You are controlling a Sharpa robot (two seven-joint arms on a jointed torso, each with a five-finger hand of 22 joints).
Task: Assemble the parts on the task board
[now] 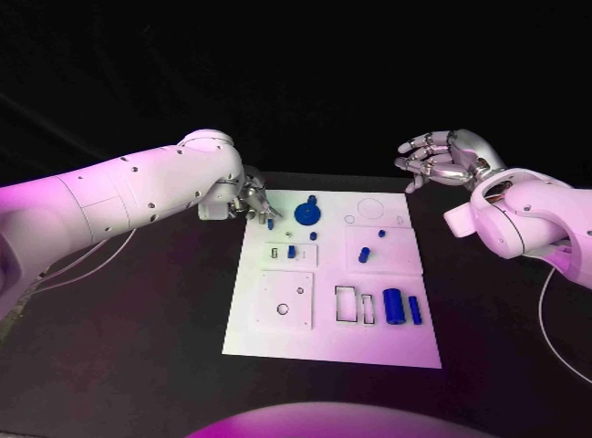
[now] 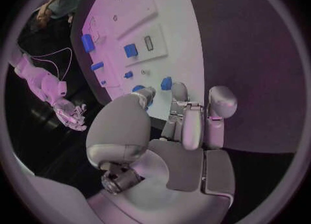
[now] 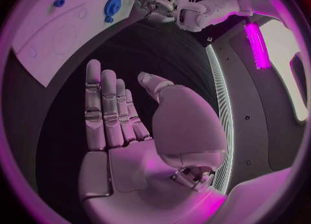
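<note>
- While the left hand [image 1: 253, 200] pinches a small blue part [image 1: 271, 222] at the task board's [image 1: 335, 342] ten o'clock corner,
- right hand [image 1: 441, 157] hovers at one o'clock, fingers apart, holding nothing.

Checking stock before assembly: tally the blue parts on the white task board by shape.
Round blue disc: 1
Thick blue cylinder: 1
Slim blue bar: 1
Small blue pieces: 5, as far as the head view shows
Total: 8

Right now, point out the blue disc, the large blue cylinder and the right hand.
blue disc [image 1: 307, 214], head view, centre of its face.
large blue cylinder [image 1: 393, 307], head view, middle of its side.
right hand [image 1: 439, 157], head view, middle of the hand.
</note>
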